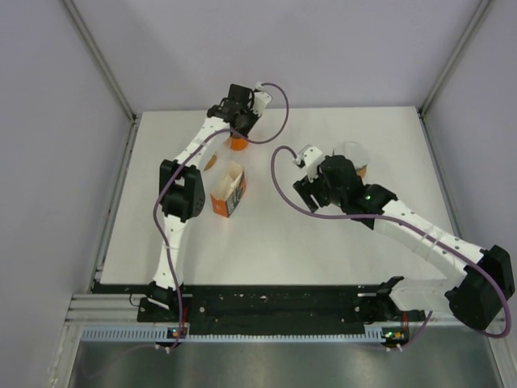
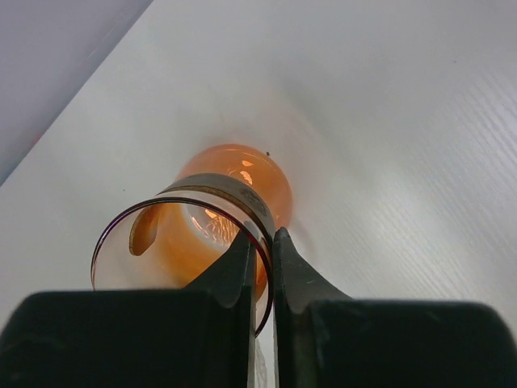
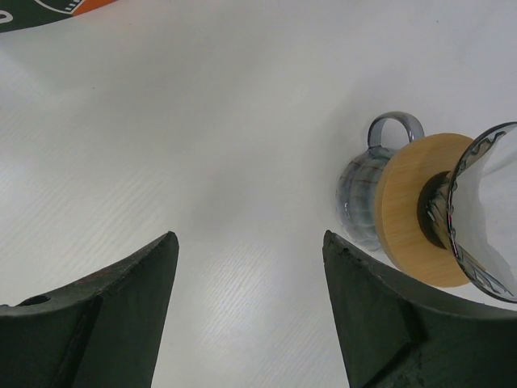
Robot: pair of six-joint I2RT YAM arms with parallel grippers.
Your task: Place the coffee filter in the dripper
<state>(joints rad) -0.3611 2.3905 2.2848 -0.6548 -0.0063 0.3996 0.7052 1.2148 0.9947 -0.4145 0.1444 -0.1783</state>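
Left gripper (image 2: 260, 236) pinching a clear glass dripper (image 2: 194, 234); right gripper (image 3: 248, 238) wide, nothing in it.
Left jaws straddle the dripper rim, one inside and one outside, beyond the orange box (image 1: 229, 192) on the counter (image 1: 323, 259). A tan piece (image 1: 211, 162) just left of the box is too small to identify, so I can't tell where the filter is. The other clear dripper (image 3: 485, 202) sits well right of the box, its wooden collar (image 3: 408, 210) on a grey mug (image 3: 359, 194).

table (image 1: 323, 242) | white | on it: orange glass vessel (image 1: 237, 143), carton (image 1: 229, 191), mug (image 3: 359, 198)
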